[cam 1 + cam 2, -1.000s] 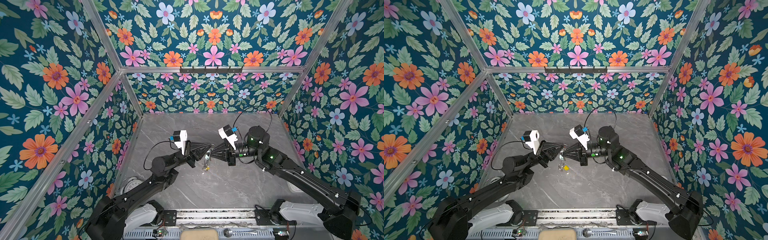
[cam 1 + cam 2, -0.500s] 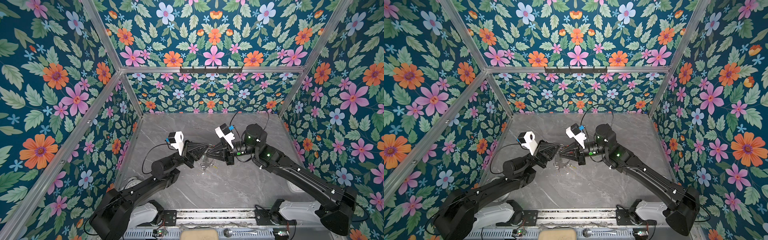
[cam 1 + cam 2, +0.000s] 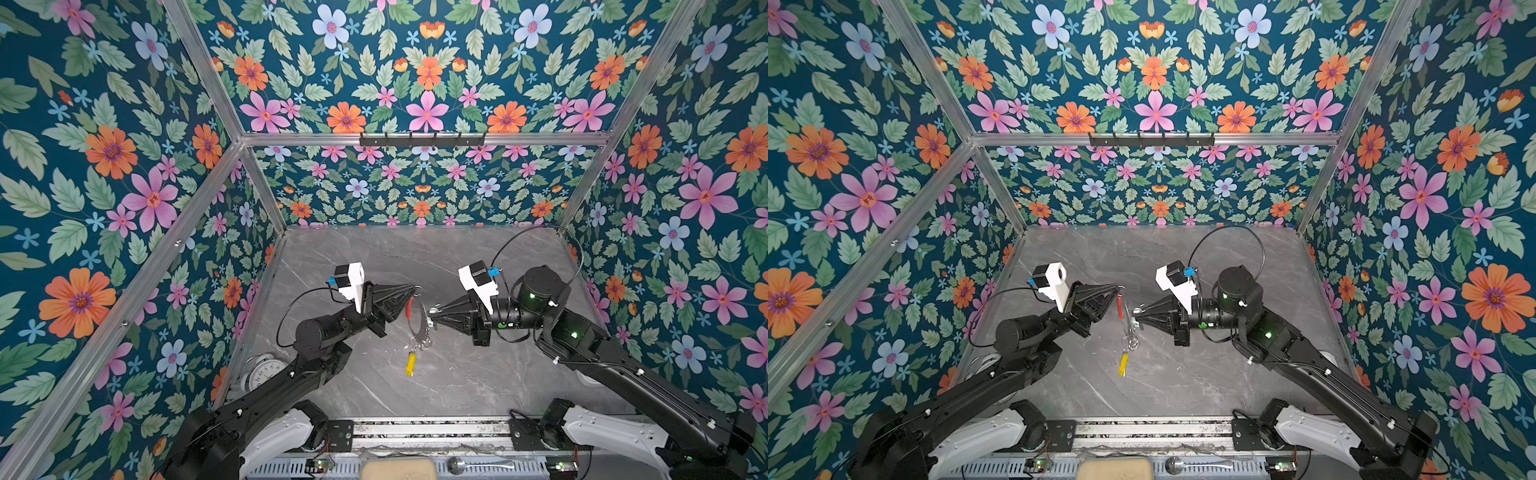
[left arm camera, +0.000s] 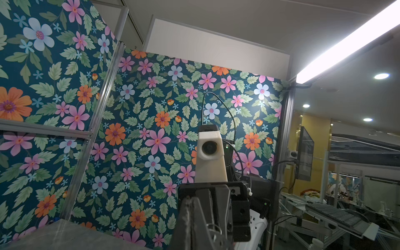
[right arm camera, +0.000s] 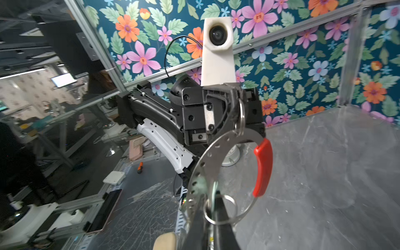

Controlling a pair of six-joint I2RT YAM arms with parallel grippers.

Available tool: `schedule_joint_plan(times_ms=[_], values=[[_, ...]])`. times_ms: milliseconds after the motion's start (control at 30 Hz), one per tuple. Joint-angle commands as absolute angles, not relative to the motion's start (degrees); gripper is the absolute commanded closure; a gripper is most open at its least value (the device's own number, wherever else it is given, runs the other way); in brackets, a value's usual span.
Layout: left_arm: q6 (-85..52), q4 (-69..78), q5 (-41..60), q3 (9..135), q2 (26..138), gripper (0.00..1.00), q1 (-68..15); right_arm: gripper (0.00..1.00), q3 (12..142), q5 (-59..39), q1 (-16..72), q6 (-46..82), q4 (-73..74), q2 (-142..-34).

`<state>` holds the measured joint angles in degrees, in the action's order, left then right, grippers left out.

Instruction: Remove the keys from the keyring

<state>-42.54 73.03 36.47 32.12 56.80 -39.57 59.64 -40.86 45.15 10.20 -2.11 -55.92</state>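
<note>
The keyring (image 5: 205,159) hangs in the air between the two arms, above the grey marble-pattern counter (image 3: 478,374), and no key is off it yet. The step in hand is, I judge, to steady the keyring so that one key can be worked loose.

The left gripper (image 3: 411,287) is closed on a small split ring (image 5: 241,114) that passes through a hole at the top of the keyring. The right gripper (image 3: 433,311) is closed too, at the keyring's side. Whether it pinches the flat band itself or another small ring is not clear in the blurred wrist view.

The keyring is a thin, flat metal band with punched holes and one smooth red plastic section (image 5: 263,168). A key with a yellow tag (image 3: 410,364) dangles from its lowest part. The next move calls for working that key's wire ring out of its hole while the other gripper stops the band from turning.
</note>
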Motion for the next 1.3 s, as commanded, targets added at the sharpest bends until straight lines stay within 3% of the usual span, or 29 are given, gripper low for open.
schedule_joint_plan(times_ms=[0,400,667,1000,1067,1200,1267], values=[[-37.47,65.22,35.12,32.84,54.72,1.0,-39.55,1.0,58.93,-30.18,44.44,7.56,-6.53,-53.6],[-31.29,50.84,31.99,32.26,49.05,1.0,-39.51,1.0,41.31,-28.37,28.97,22.09,0.37,-55.75],[-31.64,50.42,31.05,30.34,48.78,1.0,-39.55,1.0,29.49,-24.32,28.52,28.66,9.26,-68.68],[-32.25,50.61,30.1,28.6,49.13,1.0,-39.56,1.0,28.12,-16.8,28.56,30.33,10.64,-78.53],[-32.59,51.0,29.93,28.22,49.22,1.0,-39.48,0.91,28.39,-15.43,28.55,30.66,9.89,-79.42],[-32.87,51.01,29.8,27.86,49.48,1.0,-39.55,0.6,28.38,-12.98,28.49,31.22,9.41,-79.35],[-32.87,50.98,29.68,27.7,49.48,1.0,-39.48,0.52,28.38,-12.85,28.56,31.31,9.27,-78.14]])
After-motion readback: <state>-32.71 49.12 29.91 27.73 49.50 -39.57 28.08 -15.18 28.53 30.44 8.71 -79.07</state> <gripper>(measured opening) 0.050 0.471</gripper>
